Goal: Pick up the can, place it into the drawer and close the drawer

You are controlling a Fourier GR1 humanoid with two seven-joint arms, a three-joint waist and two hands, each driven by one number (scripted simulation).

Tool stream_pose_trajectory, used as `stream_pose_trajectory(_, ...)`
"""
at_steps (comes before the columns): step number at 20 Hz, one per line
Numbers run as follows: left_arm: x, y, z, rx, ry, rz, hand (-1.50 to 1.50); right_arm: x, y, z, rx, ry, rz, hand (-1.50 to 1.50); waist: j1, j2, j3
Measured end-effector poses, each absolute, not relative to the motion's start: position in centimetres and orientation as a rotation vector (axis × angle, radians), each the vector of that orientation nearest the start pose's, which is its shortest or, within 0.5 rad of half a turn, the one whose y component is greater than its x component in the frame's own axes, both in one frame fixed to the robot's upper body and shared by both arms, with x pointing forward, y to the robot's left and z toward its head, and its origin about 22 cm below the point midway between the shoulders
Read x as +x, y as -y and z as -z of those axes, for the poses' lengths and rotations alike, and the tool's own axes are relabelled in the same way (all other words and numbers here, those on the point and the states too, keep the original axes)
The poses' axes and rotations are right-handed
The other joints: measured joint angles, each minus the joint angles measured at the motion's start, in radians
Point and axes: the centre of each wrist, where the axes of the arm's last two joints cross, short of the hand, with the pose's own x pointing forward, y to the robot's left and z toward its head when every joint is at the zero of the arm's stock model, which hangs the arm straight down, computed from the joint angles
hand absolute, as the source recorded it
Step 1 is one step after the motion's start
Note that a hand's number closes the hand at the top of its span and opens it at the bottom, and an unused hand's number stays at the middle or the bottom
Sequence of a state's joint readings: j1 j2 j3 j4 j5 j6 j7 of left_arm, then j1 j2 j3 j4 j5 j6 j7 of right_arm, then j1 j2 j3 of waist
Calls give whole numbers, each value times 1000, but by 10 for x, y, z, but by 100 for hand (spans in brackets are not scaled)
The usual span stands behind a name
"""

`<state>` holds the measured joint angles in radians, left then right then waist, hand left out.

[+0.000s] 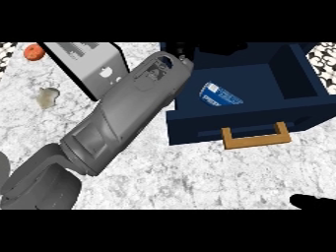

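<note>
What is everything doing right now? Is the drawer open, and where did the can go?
drawer: open, pulled out, handle facing the robot.
can: inside the drawer, lying tilted, not hidden by the forearm.
left hand: over the drawer's back left corner; fingers hard to make out.
right hand: at the lower right edge, only a dark part showing.
toaster: standing on the counter, upper left.
orange thing: lying beside the toaster.

Light's even and bright, no glare. Drawer (257, 78) interior shaded darker under my arm (119, 113). Nothing's blurred, edges look straight.
</note>
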<state>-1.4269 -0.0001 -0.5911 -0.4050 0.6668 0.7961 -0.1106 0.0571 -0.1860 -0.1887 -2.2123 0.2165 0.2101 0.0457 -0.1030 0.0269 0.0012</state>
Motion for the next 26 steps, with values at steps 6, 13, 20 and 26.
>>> stream_pose_trajectory(6,423,16,-180,237,1808,43,-150,195,270,-149,-617,1990,-603,-150,28,-5,0)
stream_pose_trajectory(13,420,23,-191,226,1807,42,-150,218,253,-137,-820,1886,-822,-150,69,-15,-1)
stream_pose_trajectory(20,424,10,-194,214,1792,44,-150,247,240,-94,-971,1743,-965,-150,110,-25,-1)
stream_pose_trajectory(26,423,-8,-201,227,1781,41,-150,276,237,-52,-1035,1715,-927,-150,130,-32,-2)
